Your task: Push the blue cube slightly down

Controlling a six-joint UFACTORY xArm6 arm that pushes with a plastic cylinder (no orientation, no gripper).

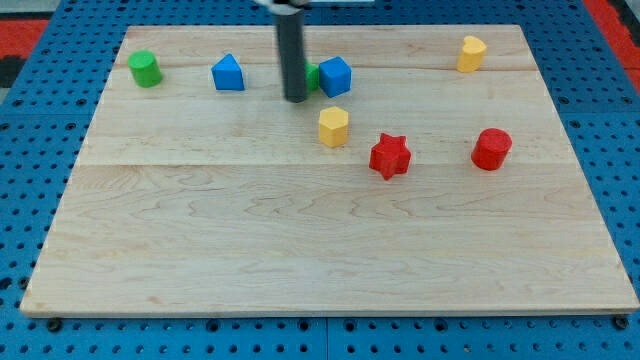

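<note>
The blue cube (335, 76) sits near the top middle of the wooden board (300, 230). A green block (312, 75) touches its left side and is mostly hidden behind the rod. My tip (295, 99) rests on the board just left of and slightly below the blue cube, a short gap away from it. The dark rod rises straight up out of the view's top.
A yellow hexagonal block (334, 127) lies just below the blue cube. A red star (390, 155) and a red cylinder (491, 149) lie to the right. A blue house-shaped block (229, 73) and a green cylinder (145, 69) lie to the left. A yellow block (472, 54) is at top right.
</note>
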